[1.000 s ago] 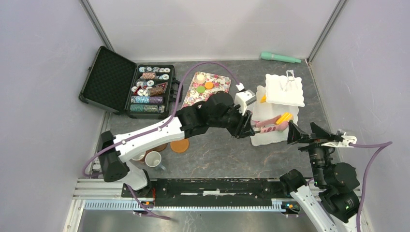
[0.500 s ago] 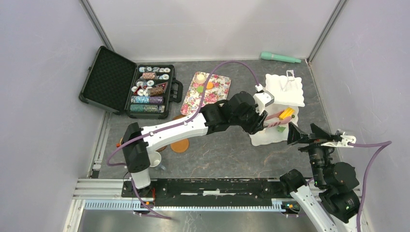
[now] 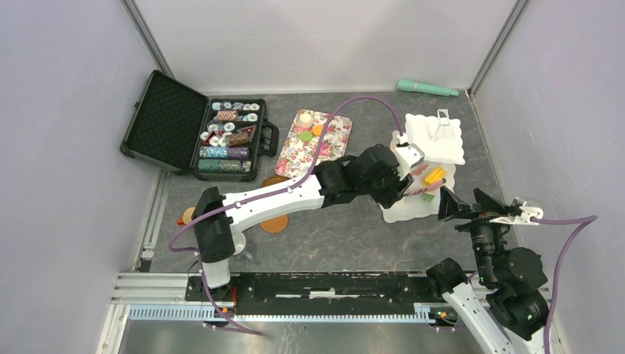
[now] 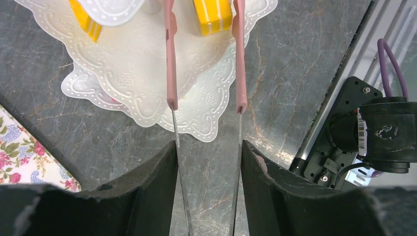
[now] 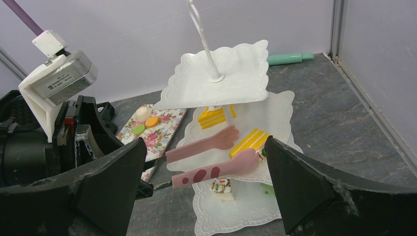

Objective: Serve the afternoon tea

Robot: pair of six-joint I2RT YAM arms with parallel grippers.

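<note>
The white three-tier stand (image 3: 435,136) (image 5: 221,83) stands at the back right. My left gripper (image 3: 398,184) (image 4: 209,145) is shut on pink paw-tipped tongs (image 5: 211,172) (image 4: 170,59). The tongs' tips stand spread on either side of a yellow cake slice (image 5: 250,142) (image 4: 212,14) that lies on the middle tier. A second yellow slice (image 5: 212,116) lies further back on that tier. On the bottom tier rests a white decorated pastry (image 5: 222,187). My right gripper (image 3: 472,206) (image 5: 206,187) hangs open and empty just right of the stand.
A floral tray (image 3: 328,140) holds white (image 3: 305,118), orange and green pastries. A mug (image 3: 237,243) and brown saucers (image 3: 274,223) sit near the left arm's base. An open black case of poker chips (image 3: 195,129) lies back left, and a green stick (image 3: 427,88) lies by the back wall.
My left arm has reached further right, carrying the tongs and the yellow slice onto the middle tier. The tongs' tips have spread a little. The right arm has not moved.
</note>
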